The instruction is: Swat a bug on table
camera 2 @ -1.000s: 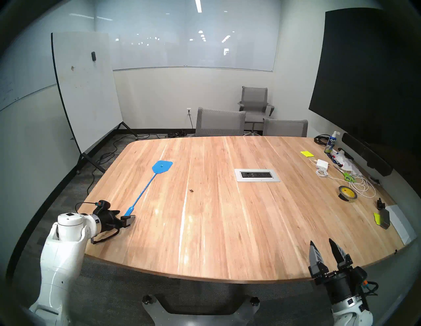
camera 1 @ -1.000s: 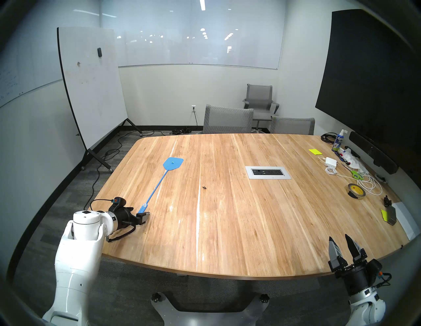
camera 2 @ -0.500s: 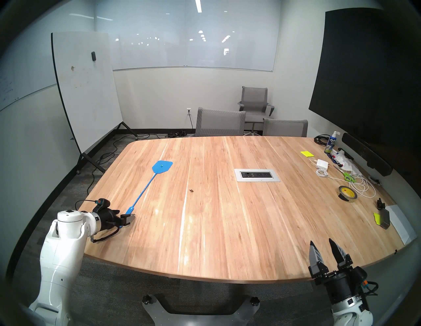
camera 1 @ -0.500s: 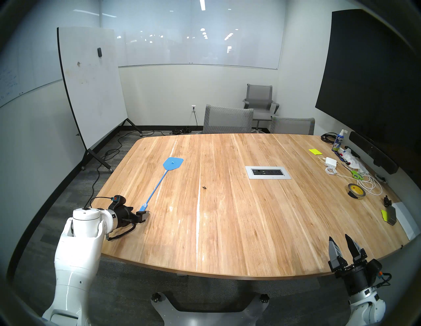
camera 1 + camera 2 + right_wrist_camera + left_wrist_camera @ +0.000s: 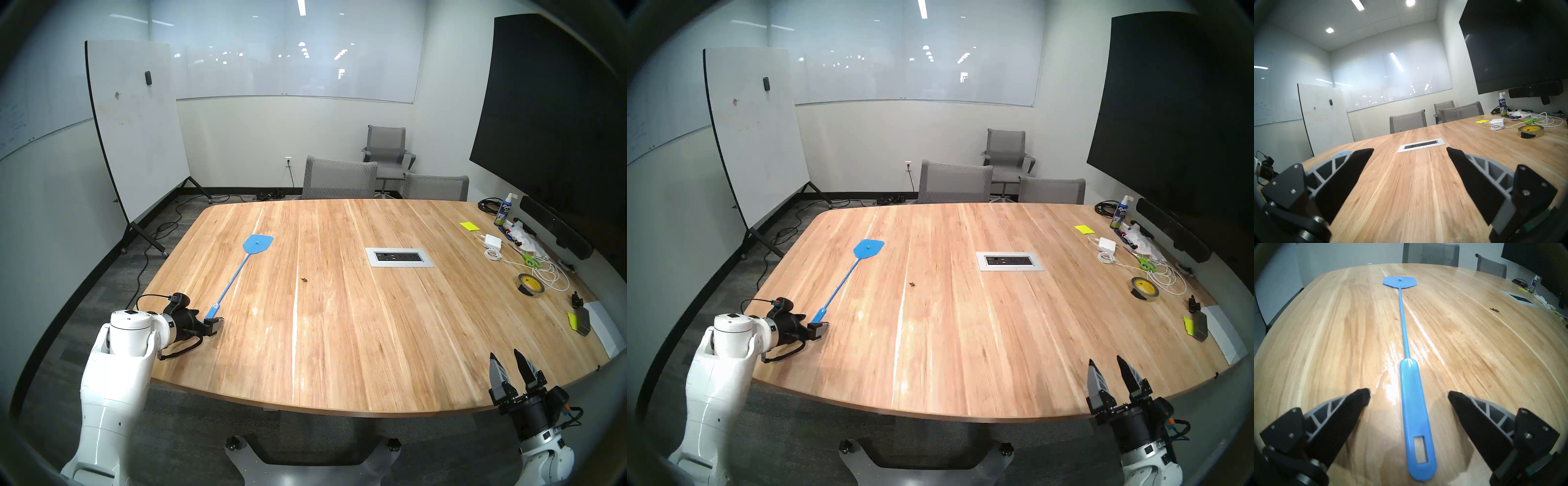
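Observation:
The bug is a tiny black speck near the middle of the wooden table; it also shows in the left wrist view. A blue fly swatter lies flat on the table's left side, its head pointing away from me. My left gripper is open, low over the table, with one finger on each side of the swatter's handle and neither touching it. My right gripper is open and empty above the table's near right edge.
A silver power-outlet panel is set into the table right of the bug. Along the right side lie a tape roll, green scissors, a white charger with cable, a spray bottle and a black knob. Grey chairs stand at the far edge.
My left arm has shifted only slightly at the swatter's handle. The swatter, the bug and my right arm have not moved.

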{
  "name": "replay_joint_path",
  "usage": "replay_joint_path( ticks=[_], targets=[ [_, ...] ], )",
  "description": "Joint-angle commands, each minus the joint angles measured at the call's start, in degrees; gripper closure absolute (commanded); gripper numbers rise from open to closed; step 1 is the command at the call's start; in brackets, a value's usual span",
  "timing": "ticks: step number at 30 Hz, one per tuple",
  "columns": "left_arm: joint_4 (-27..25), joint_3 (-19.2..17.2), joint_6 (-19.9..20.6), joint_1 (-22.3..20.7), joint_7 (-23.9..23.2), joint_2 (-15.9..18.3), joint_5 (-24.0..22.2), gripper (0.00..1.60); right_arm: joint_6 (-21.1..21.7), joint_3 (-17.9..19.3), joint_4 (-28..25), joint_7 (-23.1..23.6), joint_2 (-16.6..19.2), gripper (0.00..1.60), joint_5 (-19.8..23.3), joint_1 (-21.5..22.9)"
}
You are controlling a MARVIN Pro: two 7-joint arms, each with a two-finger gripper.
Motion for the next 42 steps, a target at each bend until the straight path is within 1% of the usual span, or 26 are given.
replay_joint_path(
  ticks=[1,9,11,21,29,42],
  targets=[
    [0.4,0.5,-0.4,1.6,-0.1,-0.2,0.3,1.6,-0.1,-0.1,-0.9,0.0,0.1,0.0,0.3,0.0],
    [-0.6,-0.2,-0.5,2.5,-0.7,-0.2,0.1,1.6,-0.1,-0.1,-0.9,0.0,0.1,0.0,0.3,0.0],
    [-0.1,-0.6,-0.9,2.1,-0.7,-0.3,-0.1,1.6,0.0,-0.1,-0.9,0.0,0.1,0.0,0.3,0.0],
    [-3.7,-2.4,-0.1,2.8,-1.7,-0.8,-1.1,1.6,-0.1,-0.1,-0.9,-0.1,0.1,0.0,0.4,-0.1],
    [-5.3,-3.3,0.1,3.2,-2.0,-1.3,-1.6,1.6,-0.1,-0.1,-0.9,0.0,0.1,0.0,0.3,0.0],
    [-12.6,-5.0,1.9,5.6,-4.4,-2.2,-3.4,1.6,-0.1,-0.1,-0.8,0.0,0.1,0.0,0.3,0.0]
  ],
)
